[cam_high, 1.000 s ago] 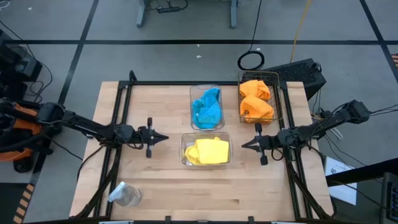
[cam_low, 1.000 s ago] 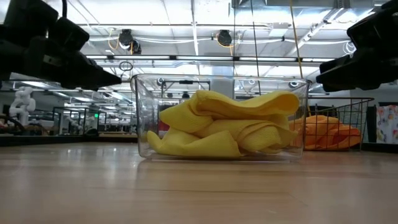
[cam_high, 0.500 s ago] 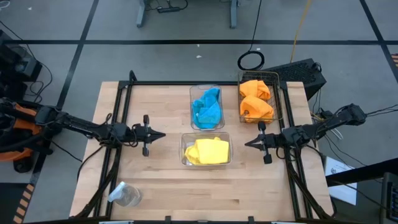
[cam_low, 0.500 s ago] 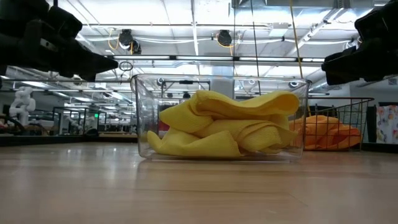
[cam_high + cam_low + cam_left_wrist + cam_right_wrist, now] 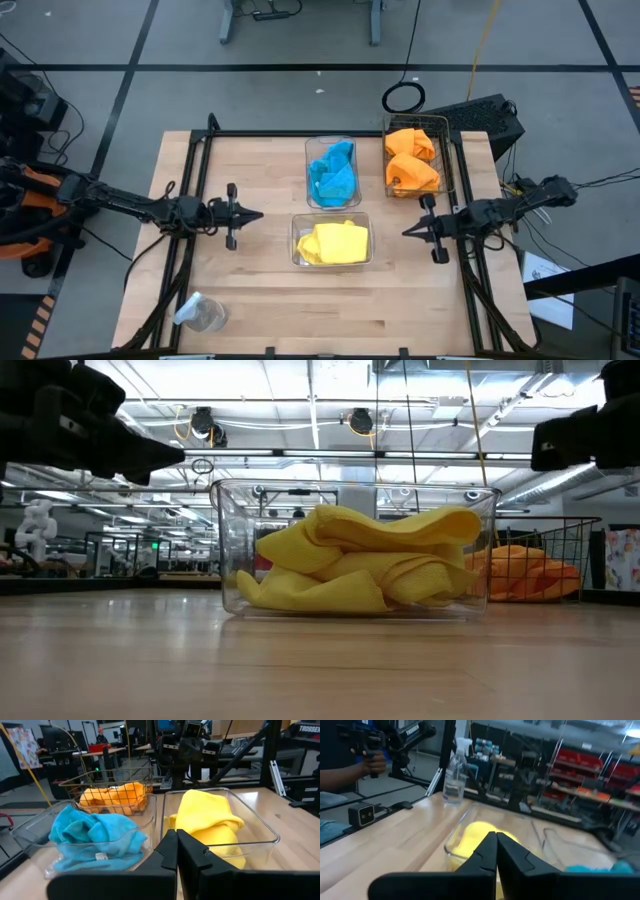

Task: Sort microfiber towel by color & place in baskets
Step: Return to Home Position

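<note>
Two yellow towels (image 5: 334,243) lie bunched in the near clear bin (image 5: 297,243), also seen in the low view (image 5: 360,565). Blue towels (image 5: 333,172) fill the far clear bin (image 5: 311,190). Orange towels (image 5: 411,160) sit in the wire-mesh basket (image 5: 447,165). My left gripper (image 5: 259,215) hangs shut to the left of the yellow bin, pointing at it; its wrist view shows the fingers closed (image 5: 176,835). My right gripper (image 5: 407,232) hangs shut to the right of that bin, fingers closed (image 5: 496,836). Neither holds anything.
A clear spray bottle (image 5: 200,313) lies near the table's near left corner and shows in the right wrist view (image 5: 454,775). Black frame rails (image 5: 190,180) run along the table's left and right sides. A person's hand (image 5: 370,762) holds a device beyond the table.
Both grippers have drawn back from the yellow bin, staying shut: the left toward the table's left edge, the right toward the right edge. The towels and bins have not moved.
</note>
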Controlling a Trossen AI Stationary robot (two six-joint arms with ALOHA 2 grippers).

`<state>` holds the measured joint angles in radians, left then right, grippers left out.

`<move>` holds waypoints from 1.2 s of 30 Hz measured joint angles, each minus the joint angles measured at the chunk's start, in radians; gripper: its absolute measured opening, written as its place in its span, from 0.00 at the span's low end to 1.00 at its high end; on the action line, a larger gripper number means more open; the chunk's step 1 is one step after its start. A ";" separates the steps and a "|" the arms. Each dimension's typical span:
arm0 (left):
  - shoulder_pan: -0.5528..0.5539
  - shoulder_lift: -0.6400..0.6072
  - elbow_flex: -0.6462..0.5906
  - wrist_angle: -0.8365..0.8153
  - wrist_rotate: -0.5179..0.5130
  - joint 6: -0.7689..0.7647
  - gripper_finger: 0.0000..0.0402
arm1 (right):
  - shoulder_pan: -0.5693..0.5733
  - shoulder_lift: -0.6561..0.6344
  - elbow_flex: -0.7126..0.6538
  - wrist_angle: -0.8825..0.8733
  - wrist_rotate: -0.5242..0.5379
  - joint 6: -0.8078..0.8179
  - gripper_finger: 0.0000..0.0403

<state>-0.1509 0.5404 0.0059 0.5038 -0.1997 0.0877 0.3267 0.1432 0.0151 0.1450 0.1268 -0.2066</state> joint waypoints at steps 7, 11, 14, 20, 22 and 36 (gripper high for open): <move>0.000 -0.004 0.000 -0.011 -0.002 0.024 0.00 | -0.028 -0.073 0.000 -0.052 -0.001 -0.022 0.00; 0.000 -0.018 0.000 -0.031 -0.025 0.031 0.00 | -0.048 -0.117 0.000 -0.101 -0.022 -0.020 0.00; 0.000 -0.032 0.000 -0.037 -0.026 0.032 0.00 | -0.066 -0.139 0.001 -0.119 -0.081 -0.019 0.00; 0.000 -0.051 -0.001 -0.053 -0.026 0.024 0.00 | -0.104 -0.141 0.001 -0.120 -0.091 -0.017 0.00; 0.000 -0.052 -0.001 -0.053 -0.026 0.024 0.00 | -0.115 -0.141 0.001 -0.120 -0.101 -0.016 0.00; 0.000 -0.053 -0.002 -0.012 -0.026 0.023 0.00 | -0.273 -0.141 0.000 -0.117 -0.208 -0.020 0.00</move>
<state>-0.1509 0.4877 0.0044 0.4923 -0.2256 0.1104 0.0538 0.0025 0.0154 0.0284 -0.0812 -0.2265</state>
